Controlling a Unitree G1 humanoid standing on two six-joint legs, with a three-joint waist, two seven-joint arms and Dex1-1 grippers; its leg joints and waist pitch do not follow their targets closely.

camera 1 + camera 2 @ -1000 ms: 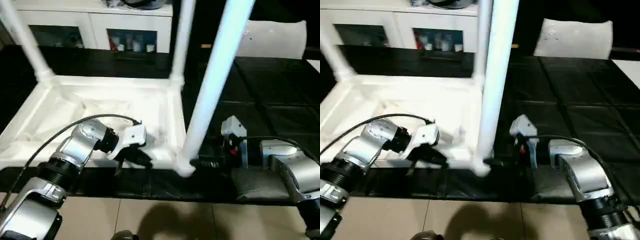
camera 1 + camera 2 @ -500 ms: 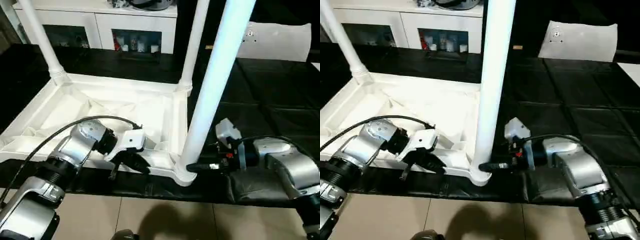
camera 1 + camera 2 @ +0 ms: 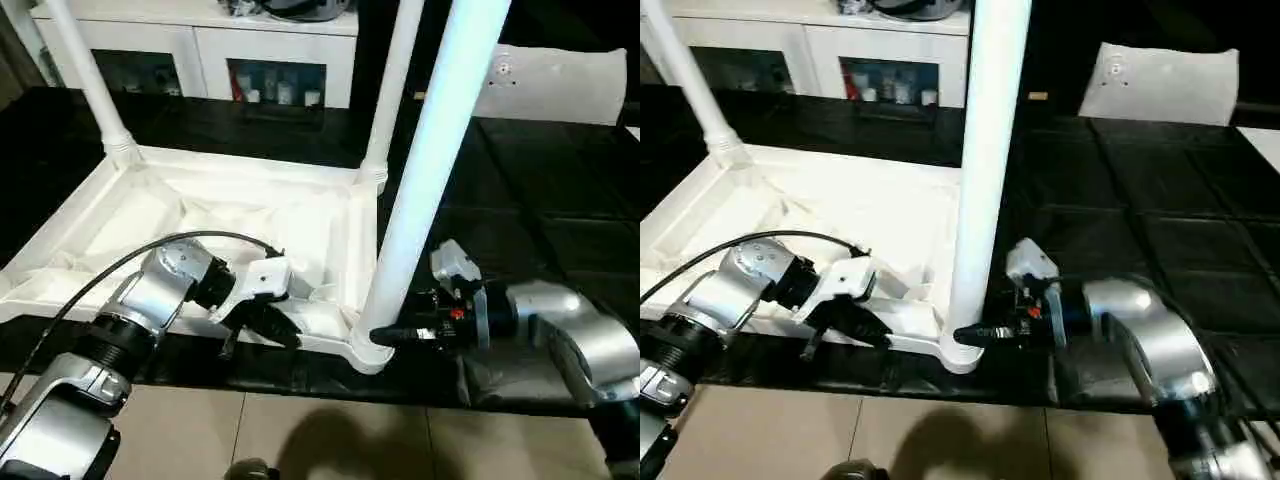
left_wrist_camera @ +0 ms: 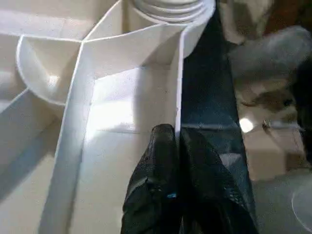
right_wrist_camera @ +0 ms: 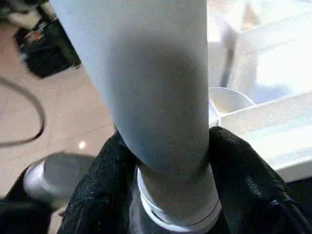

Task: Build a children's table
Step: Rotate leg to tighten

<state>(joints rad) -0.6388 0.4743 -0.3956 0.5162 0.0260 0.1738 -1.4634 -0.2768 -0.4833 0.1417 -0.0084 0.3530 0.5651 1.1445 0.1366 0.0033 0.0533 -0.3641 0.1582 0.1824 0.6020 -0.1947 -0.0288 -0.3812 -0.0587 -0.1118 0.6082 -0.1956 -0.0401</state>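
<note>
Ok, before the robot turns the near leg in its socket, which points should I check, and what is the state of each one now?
1. Right gripper fingers on both sides of the near leg: ok.
2. Left gripper shut on the table top's rim: ok.
3. Near leg standing in its corner socket: ok.
4. Leg fully seated: cannot tell.
5. Two far legs upright: ok.
</note>
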